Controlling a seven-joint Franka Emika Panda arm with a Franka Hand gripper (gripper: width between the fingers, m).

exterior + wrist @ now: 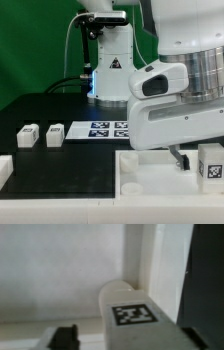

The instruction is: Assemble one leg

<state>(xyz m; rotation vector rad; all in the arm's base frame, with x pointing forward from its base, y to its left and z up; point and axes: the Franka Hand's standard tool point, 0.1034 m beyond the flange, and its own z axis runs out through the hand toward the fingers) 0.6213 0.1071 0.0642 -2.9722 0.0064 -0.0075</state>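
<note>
1. The leg, a white peg with a marker on its face, stands inside the white tray part, near the inner corner of the tray's raised rim.
2. The gripper hangs low at the exterior view's right; one finger is visible, and the gripper is still closing on the leg.
3. I judge the leg must stay upright and square to the corner while it is turned in slowly.
4. Two spare pegs lie close together, left of the marker board.
</note>
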